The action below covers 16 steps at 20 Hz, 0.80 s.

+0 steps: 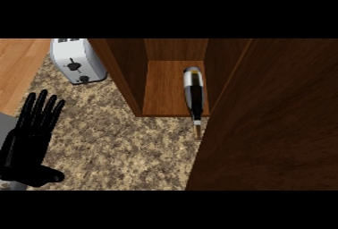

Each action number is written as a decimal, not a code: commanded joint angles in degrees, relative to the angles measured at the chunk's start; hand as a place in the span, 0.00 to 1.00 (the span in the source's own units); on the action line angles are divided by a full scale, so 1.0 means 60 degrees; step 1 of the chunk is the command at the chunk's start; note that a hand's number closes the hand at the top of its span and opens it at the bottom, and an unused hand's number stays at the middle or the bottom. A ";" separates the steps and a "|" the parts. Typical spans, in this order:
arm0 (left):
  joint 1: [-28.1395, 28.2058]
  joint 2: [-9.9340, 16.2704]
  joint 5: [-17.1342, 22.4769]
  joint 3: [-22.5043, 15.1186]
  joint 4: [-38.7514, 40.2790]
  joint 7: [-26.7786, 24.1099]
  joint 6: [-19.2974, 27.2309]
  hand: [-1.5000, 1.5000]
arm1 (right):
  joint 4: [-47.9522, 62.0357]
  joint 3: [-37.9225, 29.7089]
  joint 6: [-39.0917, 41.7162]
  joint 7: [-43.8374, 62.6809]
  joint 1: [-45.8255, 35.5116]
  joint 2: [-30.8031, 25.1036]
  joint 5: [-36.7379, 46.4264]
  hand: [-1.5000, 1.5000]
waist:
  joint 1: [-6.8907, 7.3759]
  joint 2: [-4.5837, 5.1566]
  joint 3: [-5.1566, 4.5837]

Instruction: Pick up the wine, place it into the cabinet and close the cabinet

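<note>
Head view: wine bottle (193, 96) lying on the cabinet (173, 91) shelf, neck poking past the front edge. Left hand (30, 134) resting, fingers straight, spread. Right hand unseen. Placement looks done; next: swing door (271, 125) shut, neck may block.

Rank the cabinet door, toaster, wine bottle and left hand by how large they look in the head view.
1. cabinet door, by far the largest, though nearest the camera.
2. left hand.
3. toaster and wine bottle: too alike to rank; the toaster is wider, the bottle longer.
</note>
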 commanded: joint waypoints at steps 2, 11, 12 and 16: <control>-0.0029 0.0344 0.0178 0.0346 0.0278 0.0083 -0.0583 0.00 | -0.1776 0.0778 -0.0302 0.1681 -0.0878 0.1046 -0.0266 1.00 | 0.0098 0.0042 -0.0011; -0.0100 0.0661 0.0552 0.0703 0.0347 0.0259 -0.1096 0.00 | -0.0926 0.0960 -0.0098 0.2080 -0.2093 0.2031 -0.0542 1.00 | 0.0386 0.0083 -0.0043; -0.0136 0.0625 0.0561 0.0655 0.0554 0.0241 -0.1273 0.00 | -0.0511 0.0913 -0.0183 0.1934 -0.2283 0.2375 -0.0596 1.00 | 0.0395 0.0111 -0.0043; -0.0112 0.0742 0.0577 0.0782 0.0545 0.0202 -0.1440 0.00 | -0.0128 0.0717 -0.0149 0.2575 -0.3069 0.2895 -0.0744 1.00 | 0.0592 0.0099 -0.0055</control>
